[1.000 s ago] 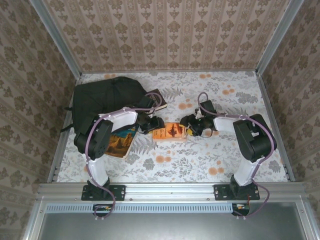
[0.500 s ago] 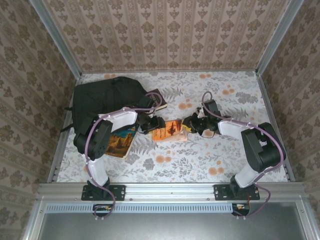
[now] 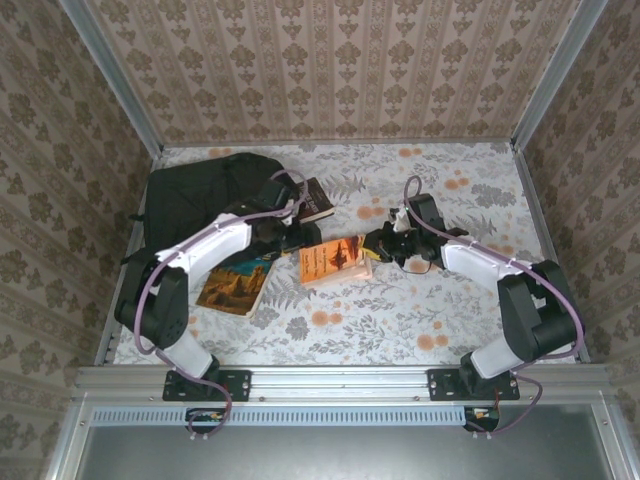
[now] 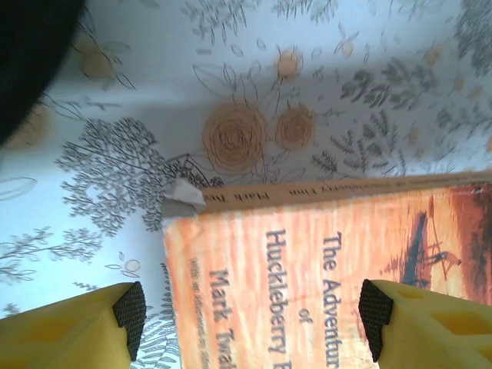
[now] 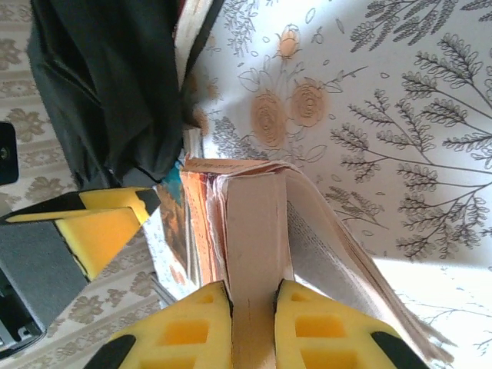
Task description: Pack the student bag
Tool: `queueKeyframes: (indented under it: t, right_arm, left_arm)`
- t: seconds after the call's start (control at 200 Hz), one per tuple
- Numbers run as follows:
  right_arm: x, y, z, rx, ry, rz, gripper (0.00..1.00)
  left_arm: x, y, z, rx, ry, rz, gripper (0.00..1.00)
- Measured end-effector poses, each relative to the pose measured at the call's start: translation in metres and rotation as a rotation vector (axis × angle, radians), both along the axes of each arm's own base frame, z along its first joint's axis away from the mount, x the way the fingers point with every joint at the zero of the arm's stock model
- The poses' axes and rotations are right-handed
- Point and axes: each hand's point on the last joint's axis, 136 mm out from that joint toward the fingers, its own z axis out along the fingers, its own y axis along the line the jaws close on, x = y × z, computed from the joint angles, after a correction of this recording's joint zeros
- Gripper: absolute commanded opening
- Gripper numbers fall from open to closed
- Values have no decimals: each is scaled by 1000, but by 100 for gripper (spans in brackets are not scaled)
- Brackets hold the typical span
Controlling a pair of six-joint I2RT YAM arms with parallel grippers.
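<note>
The student bag lies black and slumped at the table's back left, and also shows in the right wrist view. An orange paperback, Huckleberry Finn, is tilted up off the table at mid-table. My right gripper is shut on a block of its pages, while other pages splay loose to the right. My left gripper is open, its fingers standing wide on either side of the book's cover without touching it. From above, it sits at the book's left end.
A book with a blue and orange cover lies flat under my left arm. A dark book rests against the bag's right edge. Patterned walls close in the table on three sides. Bare flowered tabletop stretches to the front right.
My right gripper has closed on the orange book's pages and tipped the book up. My left gripper has opened wider and its arm has swung back and to the left.
</note>
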Motion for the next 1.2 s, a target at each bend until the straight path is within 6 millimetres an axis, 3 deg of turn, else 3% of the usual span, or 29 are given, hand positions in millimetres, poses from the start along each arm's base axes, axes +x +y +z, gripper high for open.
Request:
queueKeyframes:
  t: [0.21, 0.445, 0.645, 0.96, 1.2]
  right_arm:
    - [1, 0, 9, 58, 23, -27, 1]
    - [2, 0, 19, 136, 34, -25, 2]
    - [-4, -6, 23, 215, 61, -34, 2]
    - [-8, -29, 58, 302, 20, -74, 2]
    - [-18, -32, 78, 333, -19, -70, 0]
  left_arm:
    - [2, 10, -3, -35, 27, 24, 80]
    - [3, -3, -4, -168, 42, 21, 81]
    - [17, -19, 8, -282, -19, -12, 82]
    - [15, -43, 19, -457, -46, -84, 82]
    - [16, -42, 36, -471, -99, -101, 86]
